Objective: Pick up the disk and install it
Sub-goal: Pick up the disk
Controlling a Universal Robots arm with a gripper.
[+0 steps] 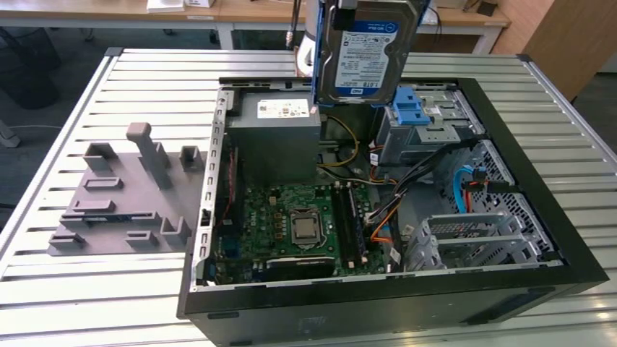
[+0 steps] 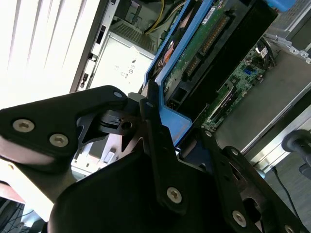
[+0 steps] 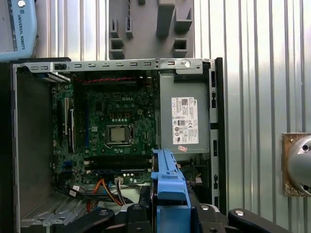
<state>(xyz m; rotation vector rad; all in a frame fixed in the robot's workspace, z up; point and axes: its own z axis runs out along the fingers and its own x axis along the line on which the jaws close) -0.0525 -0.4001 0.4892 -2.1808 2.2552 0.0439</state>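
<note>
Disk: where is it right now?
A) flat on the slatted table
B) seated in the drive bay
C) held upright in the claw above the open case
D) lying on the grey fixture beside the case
C: in the exterior view the disk hangs upright over the open computer case, and in the first wrist view the claw is shut on it.

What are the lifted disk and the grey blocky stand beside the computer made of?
The disk: apparently metal, a matt silver-grey casing under a blue-and-white label; its side rails look like smooth blue plastic. The grey stand: probably plastic, uniformly matt and blocky, though painted metal cannot be excluded.
</note>
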